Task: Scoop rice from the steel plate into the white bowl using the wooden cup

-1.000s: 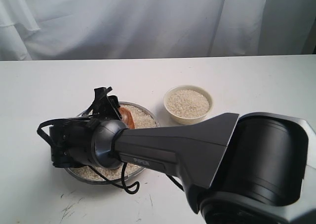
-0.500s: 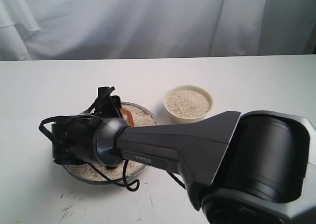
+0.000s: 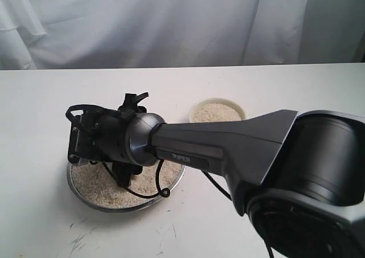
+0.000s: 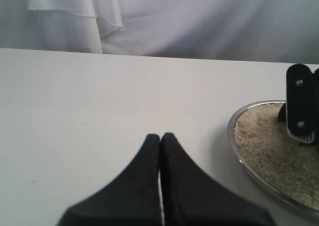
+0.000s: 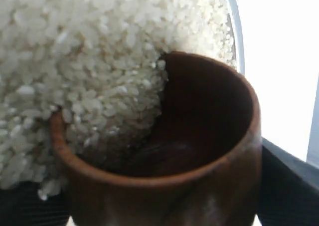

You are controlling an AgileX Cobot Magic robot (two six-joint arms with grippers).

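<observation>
Widely spread right fingers (image 5: 291, 183) clamped on wooden cup (image 5: 199, 196) tipped into rice (image 5: 89, 61), left fingers (image 4: 144, 186) pressed together, near steel plate (image 4: 231, 131) on table (image 4: 75, 111).

Glossy grey arm (image 3: 228, 150), black left end effector (image 4: 160, 138)

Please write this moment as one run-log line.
phase: scooping | right pincer: holds wooden cup, mouth in rice on steel plate | left pincer: shut, idle | white bowl: has rice

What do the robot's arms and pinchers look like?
The right arm is a thick grey tube with a round joint, small lettering and looping black cables. The left gripper has two black pointed fingers.
</observation>
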